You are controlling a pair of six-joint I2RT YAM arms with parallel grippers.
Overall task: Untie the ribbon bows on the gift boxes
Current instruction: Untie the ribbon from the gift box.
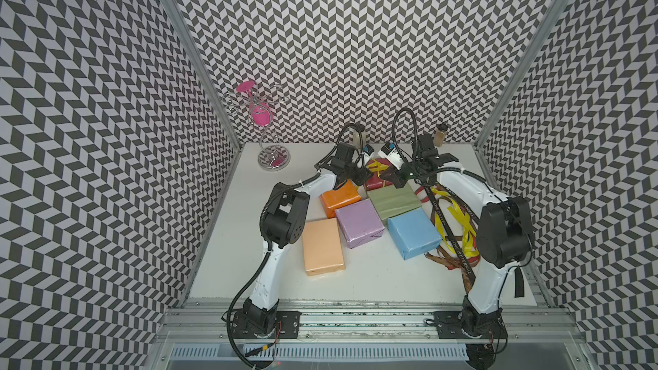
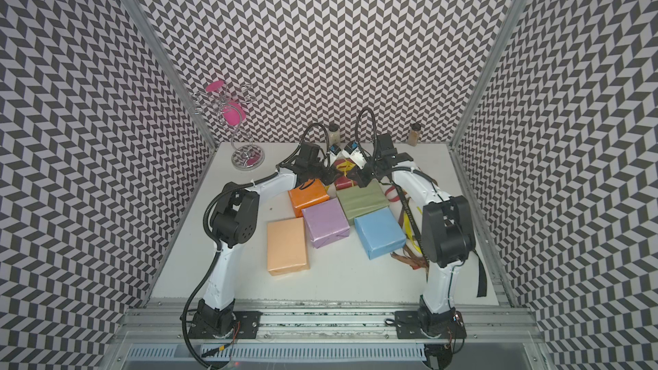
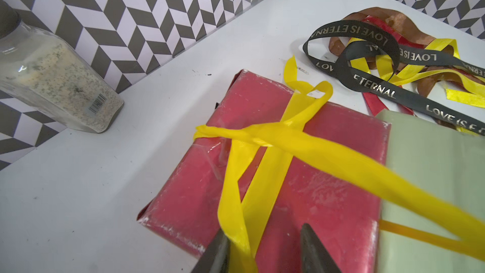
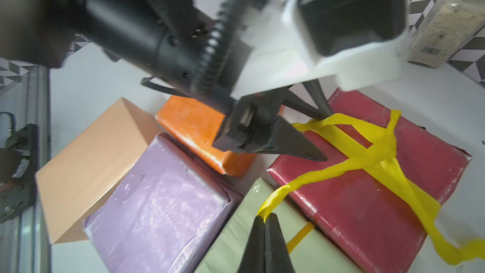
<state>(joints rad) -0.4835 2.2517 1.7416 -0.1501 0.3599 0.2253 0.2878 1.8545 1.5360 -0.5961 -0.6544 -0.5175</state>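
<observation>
Because the right gripper point(image 4: 265, 219) is pinched tight on a free end of the yellow ribbon point(image 3: 262, 132), what matters now is the line that end makes back to the knot. It runs straight and taut out ahead and to the right of the grip, across a corner of the green box point(image 3: 433, 179) and onto the dark red box point(image 3: 315, 193), where the knot sits about mid-top. So the knot lies ahead of the right gripper and well off to its right, and the strand's long axis points at it. A pull, I judge, should go back along that same line, away from the box, so the end slides out rather than cinching sideways.

The left gripper point(image 3: 263, 229) is the nearer of the two to the knot. Its jaws stand partly apart over the closest edge of the dark red box, with the ribbon's wrap strands passing between them, hard by one jaw. It clamps nothing that I can see. From there it could pin the box, which looks light enough to drag along with the pull. One small loop lies beyond the knot, on the far side from both grippers. Behind them sit five bare boxes point(image 1: 359, 222), and a pile of loose ribbons point(image 1: 450, 222) lies by the right arm.
</observation>
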